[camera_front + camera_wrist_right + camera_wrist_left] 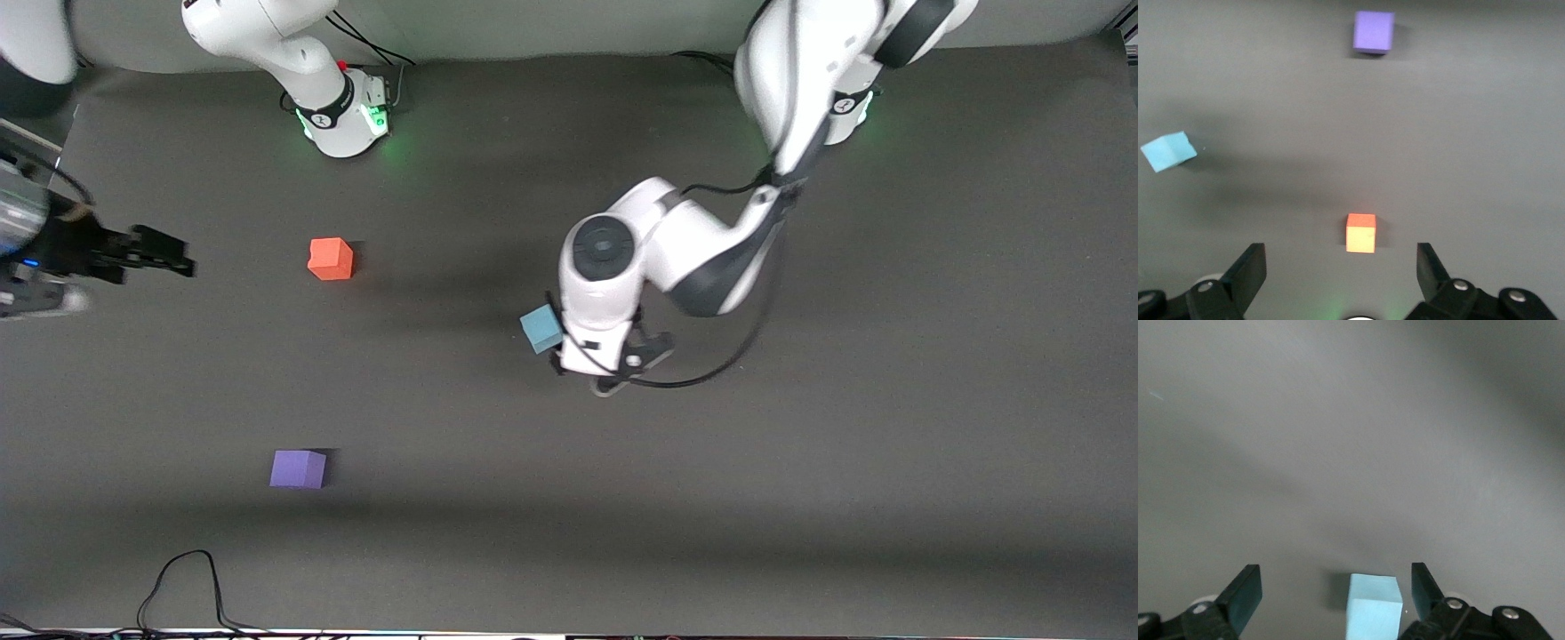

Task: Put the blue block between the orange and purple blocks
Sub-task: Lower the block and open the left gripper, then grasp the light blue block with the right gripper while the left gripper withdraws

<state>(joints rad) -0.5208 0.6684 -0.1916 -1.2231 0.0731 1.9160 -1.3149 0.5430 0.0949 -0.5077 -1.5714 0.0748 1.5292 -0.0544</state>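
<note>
The blue block (pixel 540 327) rests on the dark table near its middle. My left gripper (pixel 576 345) hangs well above it and is open. In the left wrist view the blue block (pixel 1371 608) sits between the open fingers (pixel 1245 593), closer to one of them and touching neither. The orange block (pixel 331 259) and the purple block (pixel 298 468) lie toward the right arm's end, the purple one nearer the front camera. My right gripper (pixel 178 256) waits open in the air at that end; its wrist view shows the orange block (pixel 1361 233), the purple block (pixel 1373 31) and the blue block (pixel 1168 151).
A black cable (pixel 191 578) loops on the table near its front edge. The left arm's cable (pixel 738 351) hangs beside its wrist. The arm bases (pixel 347 116) stand along the back edge.
</note>
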